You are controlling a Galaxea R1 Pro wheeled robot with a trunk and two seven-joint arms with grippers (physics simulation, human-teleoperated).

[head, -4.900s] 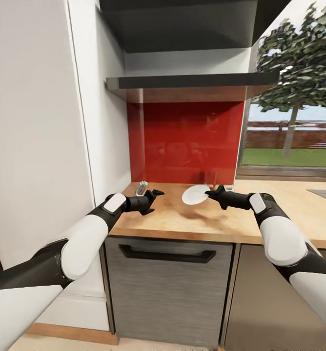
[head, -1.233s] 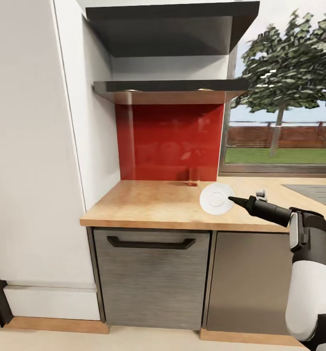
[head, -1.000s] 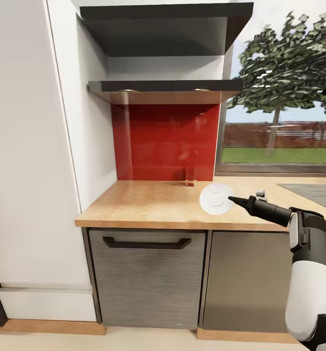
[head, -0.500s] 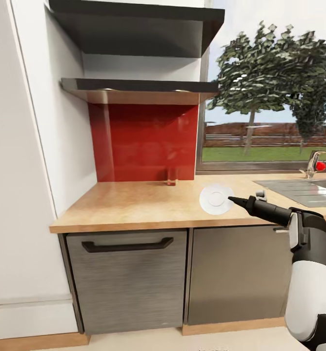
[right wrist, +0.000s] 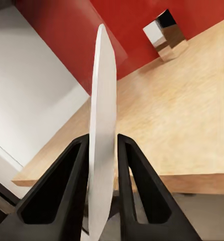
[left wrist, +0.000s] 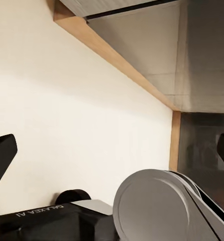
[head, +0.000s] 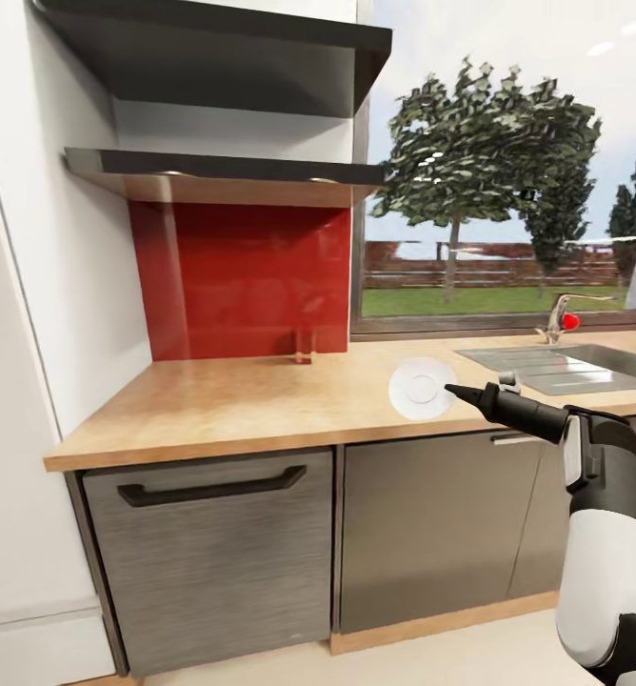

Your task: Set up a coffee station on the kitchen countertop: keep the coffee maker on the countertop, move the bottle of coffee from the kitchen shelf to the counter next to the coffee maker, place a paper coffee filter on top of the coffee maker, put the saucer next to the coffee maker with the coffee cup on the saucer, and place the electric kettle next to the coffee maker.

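The right gripper is clamped on the saucer. It pinches the rim of the small white plate between its two black fingers. The saucer stands on its edge, with its flat face turned toward the robot's head. In the right wrist view the saucer looks like a thin white blade squeezed between the fingers.

The saucer hangs in the air in front of the kitchen countertop, near the counter's front edge. It does not touch the wood. Under the counter are grey cabinet fronts, and one has a long black handle.

At the back edge of the counter, against the red wall panel, stands a small clear drinking glass. Above the red panel is the kitchen shelf, a thin dark board. A sink with a tap sits toward the right end of the counter, under the window.

The left gripper has its two dark fingertips spread far apart, with nothing between them. It points at the pale floor by the cabinet base.
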